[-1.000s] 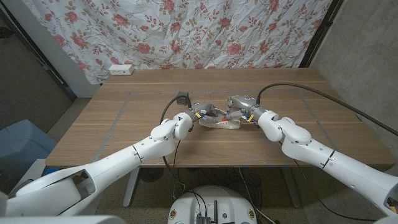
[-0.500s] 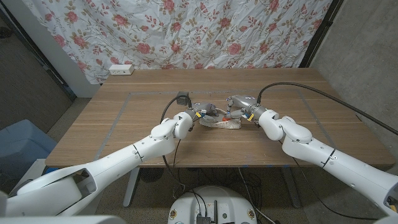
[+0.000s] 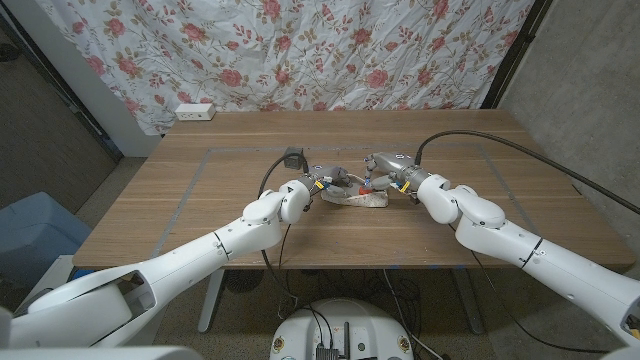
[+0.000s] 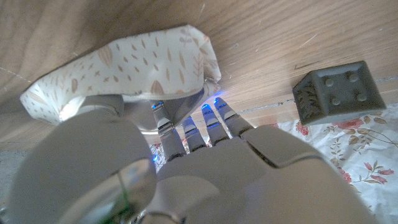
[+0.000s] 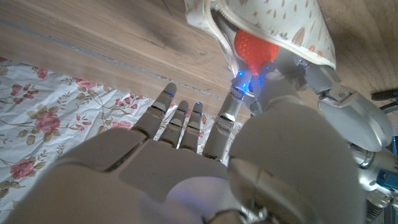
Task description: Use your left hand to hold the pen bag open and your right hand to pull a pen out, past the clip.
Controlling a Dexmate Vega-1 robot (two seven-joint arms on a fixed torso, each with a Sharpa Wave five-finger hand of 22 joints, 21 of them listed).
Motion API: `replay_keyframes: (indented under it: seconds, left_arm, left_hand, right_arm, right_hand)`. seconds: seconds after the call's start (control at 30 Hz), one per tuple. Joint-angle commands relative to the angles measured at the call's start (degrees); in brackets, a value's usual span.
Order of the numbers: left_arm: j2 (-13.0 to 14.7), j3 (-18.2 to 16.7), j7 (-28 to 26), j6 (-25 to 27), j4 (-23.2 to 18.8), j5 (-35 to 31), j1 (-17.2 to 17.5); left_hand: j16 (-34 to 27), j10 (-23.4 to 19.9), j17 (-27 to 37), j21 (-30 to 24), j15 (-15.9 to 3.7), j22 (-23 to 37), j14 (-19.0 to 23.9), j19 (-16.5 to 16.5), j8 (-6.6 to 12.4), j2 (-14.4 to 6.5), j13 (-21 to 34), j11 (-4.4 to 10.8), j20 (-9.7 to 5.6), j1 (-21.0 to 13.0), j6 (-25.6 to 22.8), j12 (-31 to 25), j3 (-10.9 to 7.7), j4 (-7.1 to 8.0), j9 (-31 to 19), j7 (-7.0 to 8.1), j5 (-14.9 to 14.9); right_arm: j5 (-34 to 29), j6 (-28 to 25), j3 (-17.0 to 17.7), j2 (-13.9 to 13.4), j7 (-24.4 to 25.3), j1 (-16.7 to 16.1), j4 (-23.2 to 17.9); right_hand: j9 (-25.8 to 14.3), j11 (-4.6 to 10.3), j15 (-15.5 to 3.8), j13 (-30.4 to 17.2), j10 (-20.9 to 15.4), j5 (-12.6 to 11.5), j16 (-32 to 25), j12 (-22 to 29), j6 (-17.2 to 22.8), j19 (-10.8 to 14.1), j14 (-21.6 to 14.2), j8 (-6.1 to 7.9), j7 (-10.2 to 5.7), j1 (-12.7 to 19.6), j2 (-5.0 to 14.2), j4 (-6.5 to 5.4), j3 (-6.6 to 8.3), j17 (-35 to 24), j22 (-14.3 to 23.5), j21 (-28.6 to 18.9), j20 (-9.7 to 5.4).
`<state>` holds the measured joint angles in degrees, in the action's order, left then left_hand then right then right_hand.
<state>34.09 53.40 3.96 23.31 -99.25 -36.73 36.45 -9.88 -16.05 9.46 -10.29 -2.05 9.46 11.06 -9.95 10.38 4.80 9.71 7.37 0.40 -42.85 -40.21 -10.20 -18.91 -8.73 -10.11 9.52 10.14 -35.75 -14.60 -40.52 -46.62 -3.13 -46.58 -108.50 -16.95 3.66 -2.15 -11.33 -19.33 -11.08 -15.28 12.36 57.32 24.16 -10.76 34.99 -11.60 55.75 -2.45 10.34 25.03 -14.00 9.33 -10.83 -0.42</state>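
The cream leaf-print pen bag [image 3: 352,199] lies on the wooden table [image 3: 230,200] between my two hands. My left hand [image 3: 328,183] grips its left end, with fingers [image 4: 186,127] tucked under the fabric [image 4: 134,65] at the mouth. A pen with a red strawberry-like top [image 5: 250,48] sticks out of the bag's opening [image 5: 273,25]. My right hand [image 3: 386,172] is at that opening. Its thumb [image 5: 280,93] and one finger [image 5: 229,106] pinch the red top while the other fingers stay spread. The pen's shaft is hidden inside the bag.
A small black block [image 3: 293,157] [image 4: 336,93] sits on the table just behind my left hand. A white power strip [image 3: 194,112] lies at the far left corner. A floral curtain [image 3: 300,50] hangs behind the table.
My right forearm has shifted slightly to the right. The left hand and the bag have stayed in place.
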Motion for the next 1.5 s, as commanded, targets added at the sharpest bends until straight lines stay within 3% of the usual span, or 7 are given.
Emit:
replay_keyframes:
  seconds: [0.03,1.5]
  left_arm:
    - [0.17,0.16,0.11,-0.24,-0.28,0.14,0.31]
    - [-0.17,0.04,-0.33,-0.58,0.34,0.56,0.47]
  left_hand:
    - [-0.28,-0.18,0.1,-0.34,-0.85,0.2,0.03,0.15,0.2,-0.52,0.21,-0.32,-0.13,0.09,0.1,-0.5,0.08,-0.16,-0.15,0.24,-0.06]
    - [-0.23,-0.04,0.1,-0.32,-0.53,0.2,-0.25,0.26,0.13,-0.58,0.22,-0.54,-0.02,0.51,0.43,-0.49,0.37,-0.17,-0.14,0.1,-0.08]
  right_arm:
    - [2.19,0.43,1.2,-0.46,0.72,-0.75,-1.24]
    - [5.77,0.74,4.37,-1.83,1.29,-1.6,-5.95]
  right_hand:
    - [-0.13,0.38,-1.44,-0.11,-0.21,-0.15,-0.62,-0.1,1.32,0.05,-0.27,0.47,-0.36,0.41,0.55,-0.15,0.55,-0.27,0.21,-0.08,-0.42]
    - [0.64,0.41,-1.35,-0.11,-1.08,0.57,-0.8,-0.19,2.28,0.17,-0.33,0.21,-0.3,0.22,0.99,-1.03,0.15,-0.54,0.19,0.02,-0.25]
